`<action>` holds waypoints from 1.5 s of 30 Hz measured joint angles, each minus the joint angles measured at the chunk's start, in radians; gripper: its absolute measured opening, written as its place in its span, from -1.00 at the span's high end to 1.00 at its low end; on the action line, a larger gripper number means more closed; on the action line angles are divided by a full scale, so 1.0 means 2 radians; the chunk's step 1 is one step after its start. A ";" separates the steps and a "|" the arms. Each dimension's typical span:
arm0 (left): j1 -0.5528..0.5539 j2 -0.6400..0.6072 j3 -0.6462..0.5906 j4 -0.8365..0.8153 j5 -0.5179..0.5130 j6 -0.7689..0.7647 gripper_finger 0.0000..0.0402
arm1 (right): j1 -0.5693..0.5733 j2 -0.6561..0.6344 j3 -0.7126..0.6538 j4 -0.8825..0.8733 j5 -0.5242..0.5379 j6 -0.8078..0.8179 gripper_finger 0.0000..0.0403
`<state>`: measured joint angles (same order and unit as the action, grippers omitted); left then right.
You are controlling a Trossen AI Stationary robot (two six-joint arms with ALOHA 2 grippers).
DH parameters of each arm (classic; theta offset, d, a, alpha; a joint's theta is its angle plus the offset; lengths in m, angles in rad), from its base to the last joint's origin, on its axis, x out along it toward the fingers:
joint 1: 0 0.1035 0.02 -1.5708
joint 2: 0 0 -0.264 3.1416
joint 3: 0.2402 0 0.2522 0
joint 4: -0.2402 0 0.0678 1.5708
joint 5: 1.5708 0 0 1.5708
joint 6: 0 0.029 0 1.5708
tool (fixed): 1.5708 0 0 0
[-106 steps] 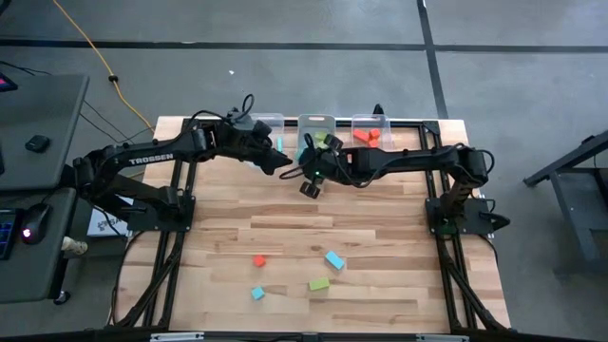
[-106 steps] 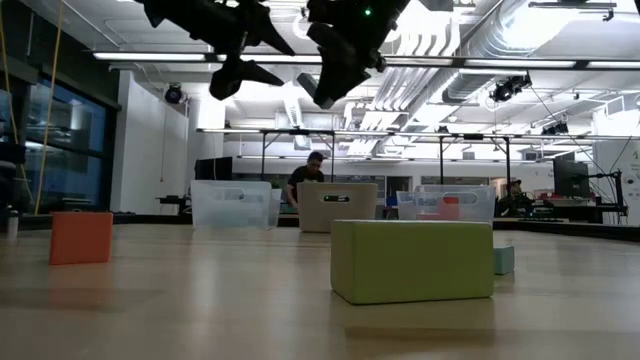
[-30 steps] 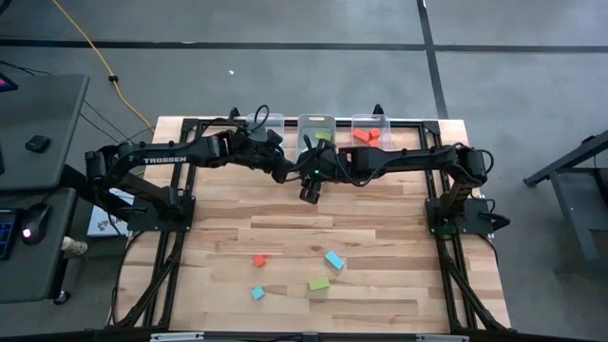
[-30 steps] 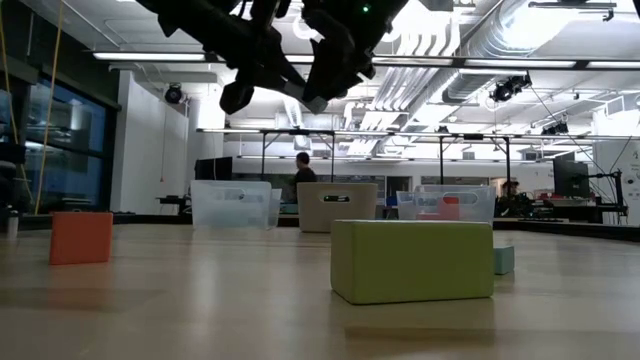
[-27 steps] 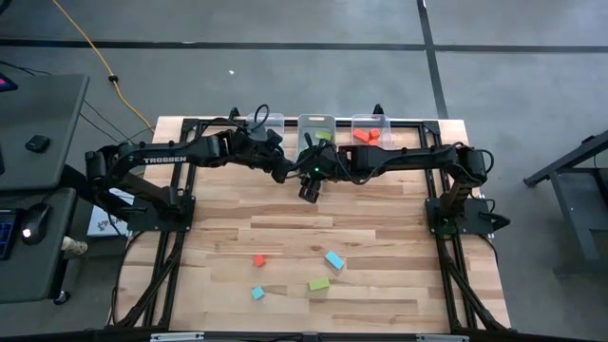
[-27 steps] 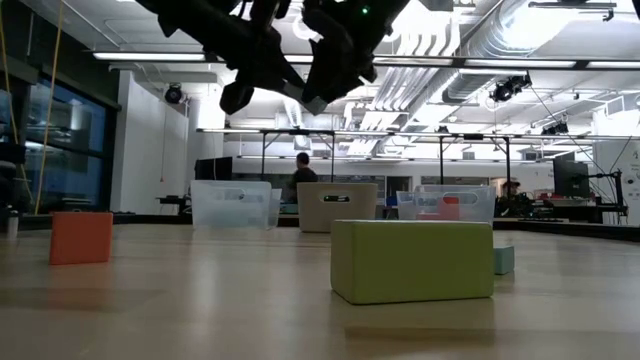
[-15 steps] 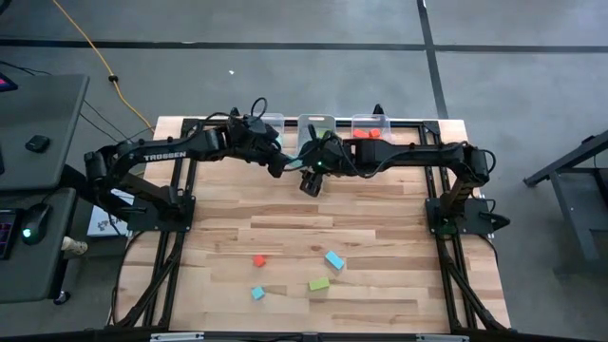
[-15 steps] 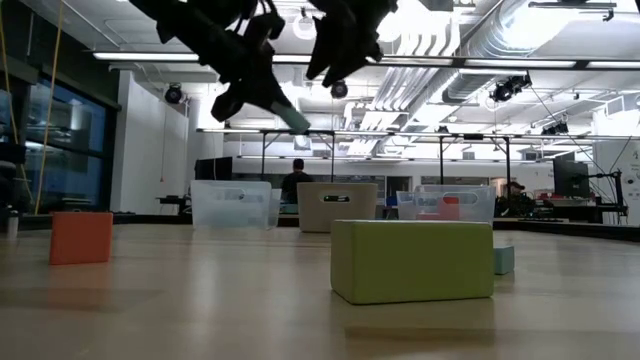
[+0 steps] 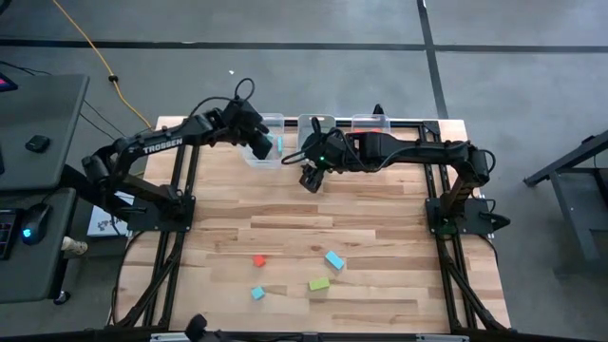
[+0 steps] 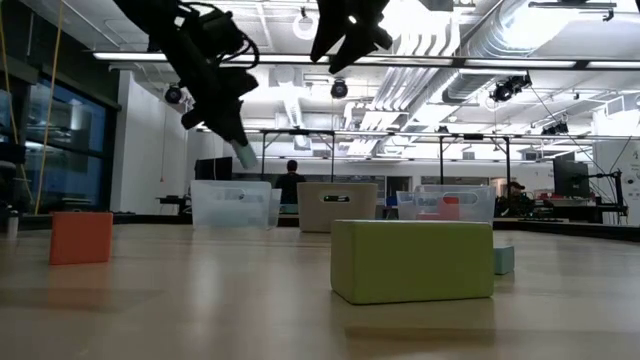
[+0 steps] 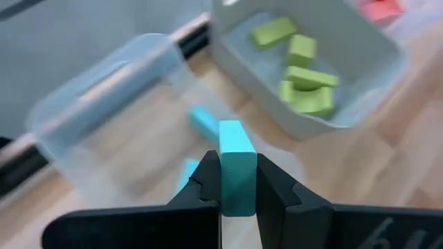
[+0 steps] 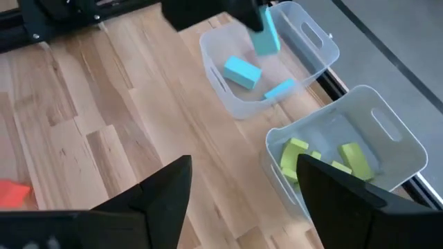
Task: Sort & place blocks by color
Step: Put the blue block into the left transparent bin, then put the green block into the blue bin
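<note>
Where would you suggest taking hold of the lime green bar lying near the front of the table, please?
Grip the lime green bar across its two long faces, at mid-length, coming straight down from above. It lies flat on the table, slightly angled, so the jaws should turn to match. The narrow width suits a two-finger grip. The light blue block sits close beside it, so that side looks tighter.

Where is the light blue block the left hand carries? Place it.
The light blue block is clamped in the left hand, held above the leftmost clear bin at the table's far edge.
</note>
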<state>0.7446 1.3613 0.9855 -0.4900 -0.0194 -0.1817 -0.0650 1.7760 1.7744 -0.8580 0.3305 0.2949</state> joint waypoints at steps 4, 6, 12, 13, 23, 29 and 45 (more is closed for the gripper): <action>0.026 0.009 0.000 -0.003 0.000 0.025 0.91 | 0.000 0.000 0.000 0.000 0.000 0.011 -0.25; 0.037 0.023 0.000 -0.004 0.000 0.032 0.90 | 0.000 0.000 0.000 0.000 0.000 0.011 -0.25; 0.052 0.070 0.000 -0.004 0.008 0.044 0.90 | 0.000 0.000 0.000 0.000 0.005 0.011 -0.25; 0.053 0.074 0.000 -0.003 0.008 0.044 0.90 | 0.000 0.000 0.000 0.001 0.005 0.011 -0.25; 0.054 0.092 0.000 0.014 0.005 0.063 0.76 | 0.000 0.000 0.000 0.001 0.005 0.011 -0.25; 0.054 0.092 0.000 0.013 0.003 0.083 0.58 | 0.000 0.000 0.000 0.001 0.005 0.011 -0.25; 0.051 0.047 0.023 -0.042 0.036 0.088 0.23 | 0.021 0.001 -0.022 -0.037 -0.118 0.032 -0.25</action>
<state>0.8471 1.4545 1.0313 -0.5731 0.0528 -0.0051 -0.0222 1.7786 1.7301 -0.9327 0.0936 0.3592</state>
